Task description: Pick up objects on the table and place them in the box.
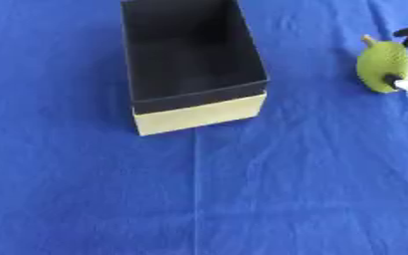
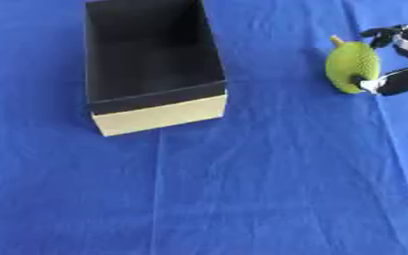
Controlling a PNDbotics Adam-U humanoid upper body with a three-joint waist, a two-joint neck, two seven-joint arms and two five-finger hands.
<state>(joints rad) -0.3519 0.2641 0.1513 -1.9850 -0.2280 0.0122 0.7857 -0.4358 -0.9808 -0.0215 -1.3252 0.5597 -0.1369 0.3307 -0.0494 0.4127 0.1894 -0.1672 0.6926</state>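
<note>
The green bumpy fruit [image 2: 353,67] with a short stem sits between the curled fingers [image 2: 383,36] and thumb of the right robot hand [image 2: 397,79], which closes around it over the blue-covered bench [image 2: 268,189]. The empty dark box [image 2: 159,115] stands well apart, to the hand's left.

One box [image 1: 199,113], seemingly one green fruit [image 2: 352,67]

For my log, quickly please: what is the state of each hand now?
Left hand: not in view.
Right hand: fingers curled round the green spiky fruit, at the right edge, away from the box.
</note>
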